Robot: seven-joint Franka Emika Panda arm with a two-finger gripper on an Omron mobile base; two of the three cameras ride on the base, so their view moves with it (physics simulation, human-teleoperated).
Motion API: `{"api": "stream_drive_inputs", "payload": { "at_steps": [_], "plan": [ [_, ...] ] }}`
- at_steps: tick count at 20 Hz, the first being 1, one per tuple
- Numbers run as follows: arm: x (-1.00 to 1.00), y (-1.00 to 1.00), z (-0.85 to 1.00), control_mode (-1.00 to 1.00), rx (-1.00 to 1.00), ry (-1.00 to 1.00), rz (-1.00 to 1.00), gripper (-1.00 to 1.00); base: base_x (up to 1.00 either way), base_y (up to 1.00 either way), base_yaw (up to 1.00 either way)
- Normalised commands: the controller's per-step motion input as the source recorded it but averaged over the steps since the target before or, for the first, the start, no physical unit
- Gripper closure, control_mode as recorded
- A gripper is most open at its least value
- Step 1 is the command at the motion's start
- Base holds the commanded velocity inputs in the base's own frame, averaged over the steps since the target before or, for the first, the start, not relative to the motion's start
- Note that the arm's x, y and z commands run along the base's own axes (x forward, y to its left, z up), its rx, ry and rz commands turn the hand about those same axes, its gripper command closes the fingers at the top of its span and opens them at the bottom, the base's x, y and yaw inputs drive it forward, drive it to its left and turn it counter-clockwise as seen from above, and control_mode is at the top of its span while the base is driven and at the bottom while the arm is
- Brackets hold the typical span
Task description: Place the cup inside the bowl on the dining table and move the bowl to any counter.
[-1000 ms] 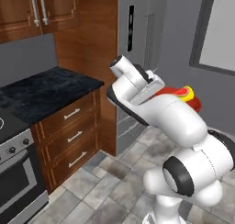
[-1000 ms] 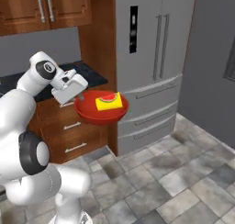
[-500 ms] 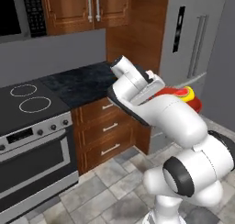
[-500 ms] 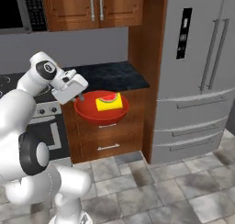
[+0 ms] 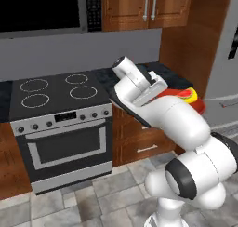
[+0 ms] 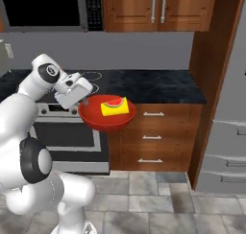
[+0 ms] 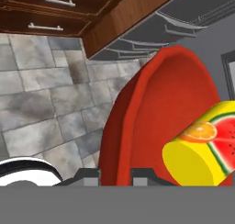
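The pincer [image 6: 85, 102] is nearly closed, nipping the near rim of the bowl [image 6: 107, 118], which hangs in the air just beyond it; the cup [image 6: 115, 106] lies on its side inside. Farther off, past the bowl, the tabletop [image 6: 158, 88] and stove [image 5: 56, 93] now face the cameras. A second ago the fridge [image 6: 226, 132] stood ahead: the base has turned, so setting down looks close.

Both base views look forward and down from behind the arm, sharing the stove [image 5: 60, 93] and the surface [image 6: 153, 87] beside it. The hand view looks closely along the bowl [image 7: 156, 126] towards the floor [image 7: 41, 94].
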Motion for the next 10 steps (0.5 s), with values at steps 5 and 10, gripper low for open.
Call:
{"api": "stream_drive_inputs", "payload": {
  "at_steps": [5,10],
  "plan": [
    [0.0,0.0,0.0,1.0,0.0,0.0,0.0,1.0,0.15,-0.28,0.5],
    [0.0,0.0,0.0,1.0,0.0,0.0,0.0,1.0,0.33,-0.43,0.32]
  ]
}}
